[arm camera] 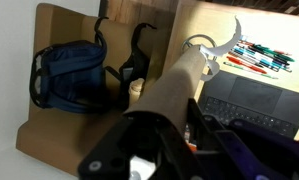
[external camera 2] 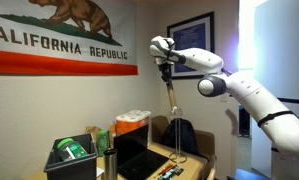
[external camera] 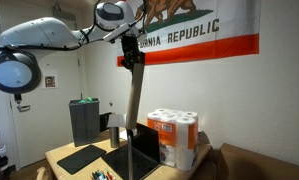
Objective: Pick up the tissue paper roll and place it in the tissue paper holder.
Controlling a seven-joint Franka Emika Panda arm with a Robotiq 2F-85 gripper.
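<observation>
Grips with clenched black fingers (arm camera: 149, 125) the top end of the very long, slim, pale tan tissue paper roll (external camera: 135, 100), hanging it upright. Brings its lower end near the top of the holder on the wooden counter (external camera: 61, 153), just beside an open black laptop (external camera: 129, 160) and near the plastic-wrapped pack of white rolls (external camera: 175, 135).

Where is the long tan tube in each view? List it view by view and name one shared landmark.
In an exterior view: the tan tube hangs upright near centre, above the desk.
In an exterior view: a thin line just right of centre.
Wrist view: it runs from bottom centre up to the right.
Shared landmark: the open laptop.
</observation>
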